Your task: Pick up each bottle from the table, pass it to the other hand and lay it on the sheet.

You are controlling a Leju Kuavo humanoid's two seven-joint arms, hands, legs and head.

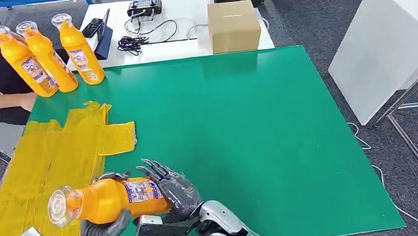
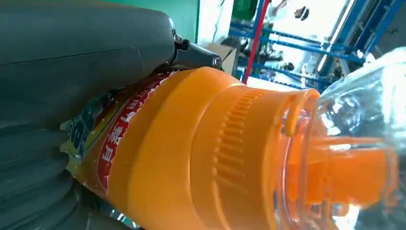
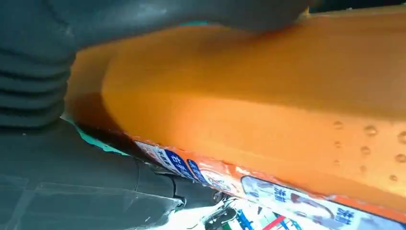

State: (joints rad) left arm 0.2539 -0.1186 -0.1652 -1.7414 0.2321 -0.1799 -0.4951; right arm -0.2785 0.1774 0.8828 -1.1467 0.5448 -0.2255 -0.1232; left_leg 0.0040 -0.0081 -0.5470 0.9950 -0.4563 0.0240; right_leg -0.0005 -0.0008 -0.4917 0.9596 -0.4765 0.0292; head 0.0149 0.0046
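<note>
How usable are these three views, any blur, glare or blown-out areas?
Head view: evenly lit and sharp, with mild sheen on the green mat. Left wrist view: the orange bottle is very close, its clear cap is glary, and the background is overexposed. Right wrist view: the bottle's body is soft and blurred.

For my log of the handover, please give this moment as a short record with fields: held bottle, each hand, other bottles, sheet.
held bottle: orange bottle, lying sideways in the air, clear cap toward the robot's left
left hand: left hand grips it from below, near the cap end
right hand: right hand is letting go of its base end
other bottles: three upright bottles at the far left corner of the table
sheet: yellow sheet, no bottle on it
</note>
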